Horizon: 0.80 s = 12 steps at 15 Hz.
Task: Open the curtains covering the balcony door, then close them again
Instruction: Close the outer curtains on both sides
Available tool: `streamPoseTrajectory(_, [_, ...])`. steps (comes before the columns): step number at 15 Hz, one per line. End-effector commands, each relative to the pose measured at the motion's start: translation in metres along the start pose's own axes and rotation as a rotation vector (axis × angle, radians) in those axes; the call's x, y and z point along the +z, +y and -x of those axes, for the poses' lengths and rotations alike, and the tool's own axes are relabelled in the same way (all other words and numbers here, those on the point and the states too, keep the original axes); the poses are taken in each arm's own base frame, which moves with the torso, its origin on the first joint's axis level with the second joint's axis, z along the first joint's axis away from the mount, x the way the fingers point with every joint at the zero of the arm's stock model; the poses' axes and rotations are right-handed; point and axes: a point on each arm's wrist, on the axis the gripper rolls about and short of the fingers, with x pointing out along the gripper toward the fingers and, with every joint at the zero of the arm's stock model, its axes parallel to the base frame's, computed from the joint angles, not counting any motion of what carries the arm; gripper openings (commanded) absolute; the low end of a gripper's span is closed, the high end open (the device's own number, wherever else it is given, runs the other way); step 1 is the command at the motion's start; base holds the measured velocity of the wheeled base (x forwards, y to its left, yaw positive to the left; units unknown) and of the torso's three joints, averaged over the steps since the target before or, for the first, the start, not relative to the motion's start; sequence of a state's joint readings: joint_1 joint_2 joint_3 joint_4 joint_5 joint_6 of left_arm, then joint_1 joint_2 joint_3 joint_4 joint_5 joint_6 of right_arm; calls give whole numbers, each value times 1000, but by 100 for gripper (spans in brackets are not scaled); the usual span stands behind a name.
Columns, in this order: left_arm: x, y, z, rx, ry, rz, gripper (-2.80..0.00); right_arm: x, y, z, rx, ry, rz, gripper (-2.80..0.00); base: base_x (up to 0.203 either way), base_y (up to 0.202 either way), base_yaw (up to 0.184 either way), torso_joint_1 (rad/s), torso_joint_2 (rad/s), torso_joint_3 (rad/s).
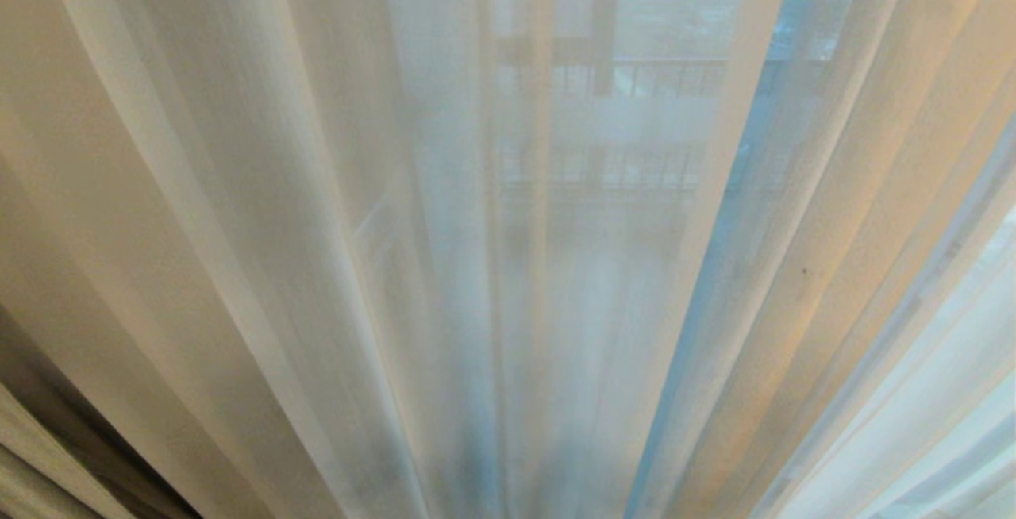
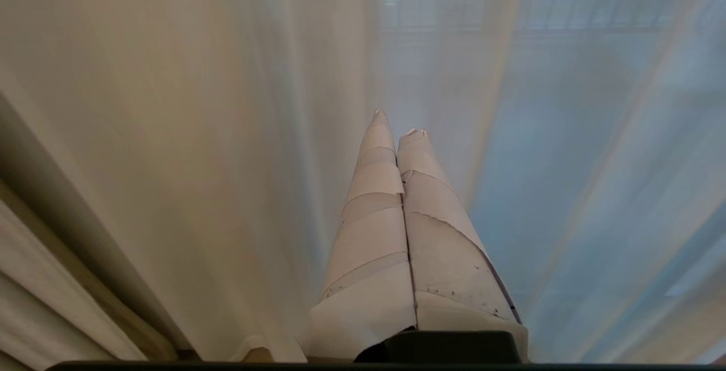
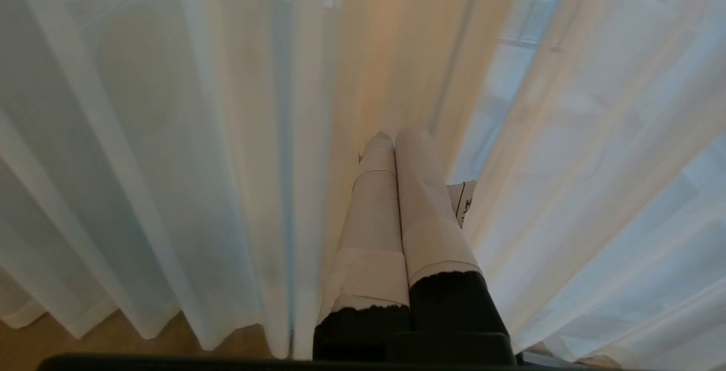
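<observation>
- Sheers (image 1: 333, 265) fill the head view, hanging in soft pleats close before the camera and drawn across the glass.
- At the far lower left of that view an edge of the heavier drape (image 1: 32, 463) shows, with a dark strip beside it.
- Through the thin cloth, near the middle, the door (image 1: 607, 19) frame reads as a dark upright, with a railing (image 1: 635, 78) and hazy buildings beyond.
- Neither arm shows in the head view.
- Left end effector (image 2: 397, 124) points at the sheers in its wrist view, its taped fingers (image 2: 374, 189) pressed together with nothing between them; the drape lies off to one side.
- Right end effector (image 3: 397, 135) likewise faces the folds, fingers (image 3: 425, 206) pressed together and empty; a strip of wooden floor (image 3: 51, 337) shows under the hem.
</observation>
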<state>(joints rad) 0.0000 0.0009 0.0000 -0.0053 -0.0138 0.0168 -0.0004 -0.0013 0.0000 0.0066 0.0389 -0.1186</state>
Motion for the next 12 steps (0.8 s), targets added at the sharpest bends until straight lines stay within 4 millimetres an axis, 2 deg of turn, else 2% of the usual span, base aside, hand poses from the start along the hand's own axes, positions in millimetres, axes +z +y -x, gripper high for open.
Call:
streamPoseTrajectory(1, [0, 0, 0, 0, -2, 0, -280, 0, 0, 0, 1, 1, 1, -280, 0, 189, 4, 0, 2, 4])
streamPoseTrajectory(12, [0, 0, 0, 0, -2, -2, -280, 0, 0, 0, 1, 1, 1, -280, 0, 184, 1, 3, 2, 4])
